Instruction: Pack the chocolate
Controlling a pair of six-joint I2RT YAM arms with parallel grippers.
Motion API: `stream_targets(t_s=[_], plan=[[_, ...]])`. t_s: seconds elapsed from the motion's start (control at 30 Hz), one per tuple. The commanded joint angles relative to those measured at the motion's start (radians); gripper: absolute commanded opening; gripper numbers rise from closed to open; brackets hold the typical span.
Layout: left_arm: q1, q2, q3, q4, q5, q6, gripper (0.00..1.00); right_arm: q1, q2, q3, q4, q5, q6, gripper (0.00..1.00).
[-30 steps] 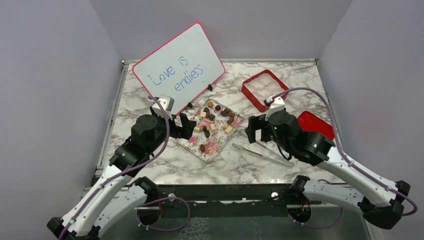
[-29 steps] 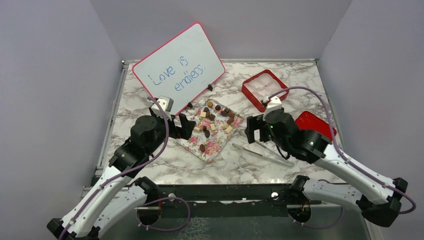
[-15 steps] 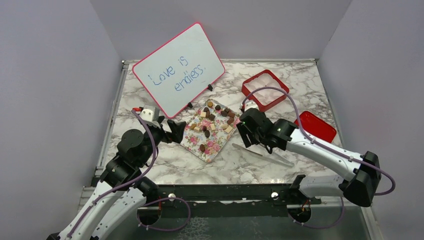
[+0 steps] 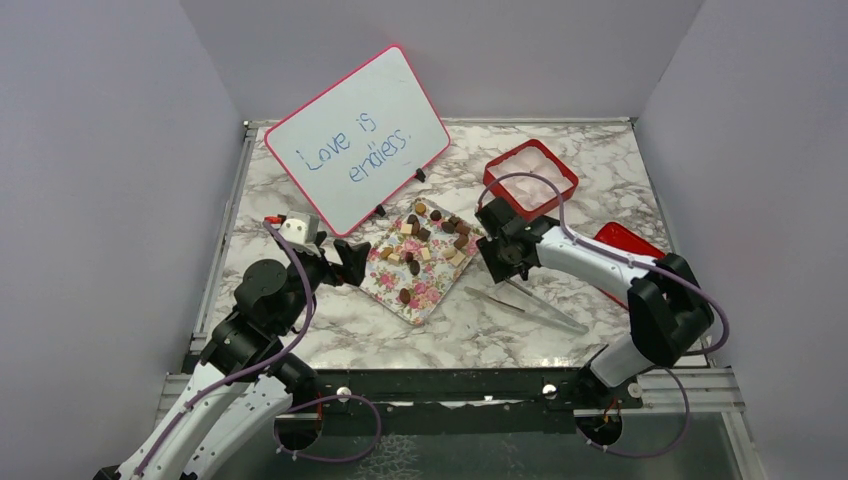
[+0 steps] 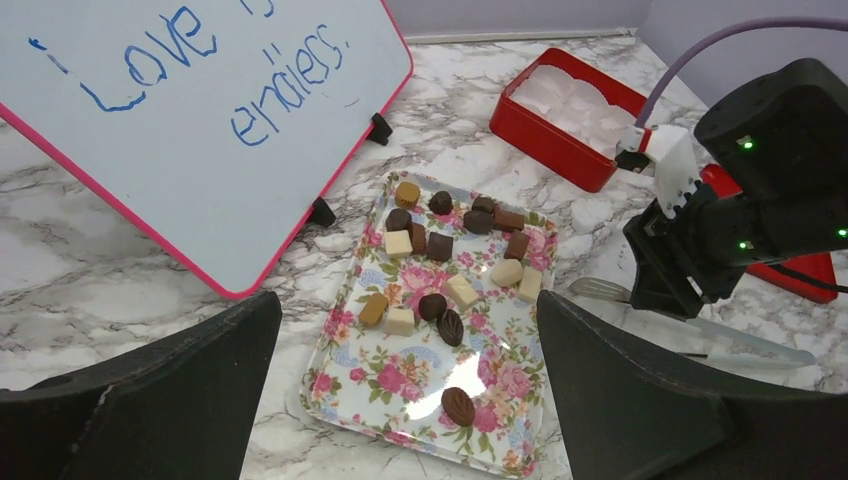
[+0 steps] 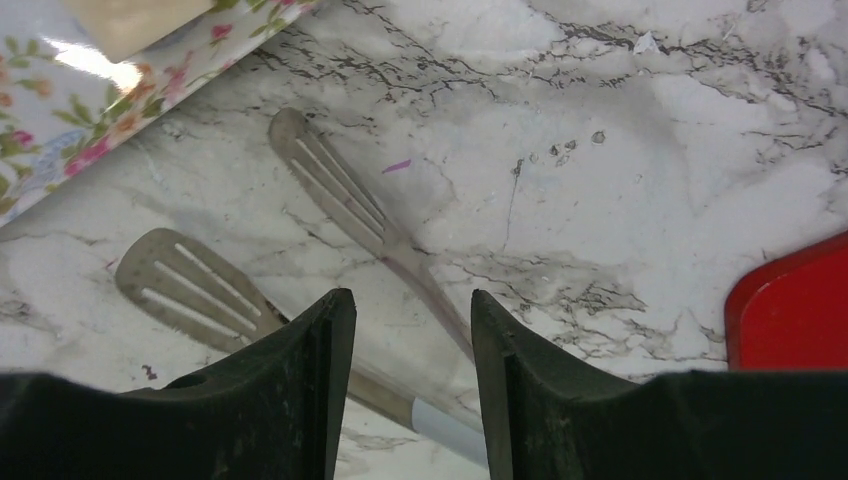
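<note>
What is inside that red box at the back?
Only a white, lumpy lining shows in the red box. A purple cable crosses part; what's under the lining is hidden.

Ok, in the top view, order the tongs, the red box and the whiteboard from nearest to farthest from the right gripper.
From the right gripper:
1. Tongs, lying on the table right by it, on the near side.
2. Red box, behind it, towards the back right.
3. Whiteboard, propped at the back left.
</note>
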Motion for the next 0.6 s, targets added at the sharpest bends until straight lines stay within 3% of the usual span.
stream_targets(t_s=[0.0, 0.17, 0.43, 0.57], plan=[[0.005, -0.001, 0.0, 0.027, -0.025, 0.021, 0.99, -0.046, 0.075, 0.005, 0.043, -0.102, -0.048, 0.47], [0.005, 0.005, -0.001, 0.03, -0.018, 0.021, 0.99, -0.069, 0.12, 0.021, 0.063, -0.083, -0.06, 0.26], [0.005, 0.008, 0.001, 0.029, -0.001, 0.021, 0.99, -0.119, 0.144, 0.056, 0.089, -0.023, -0.042, 0.02], [0.005, -0.005, -0.008, 0.033, -0.015, 0.025, 0.99, -0.159, 0.152, 0.069, 0.097, -0.002, 0.003, 0.01]])
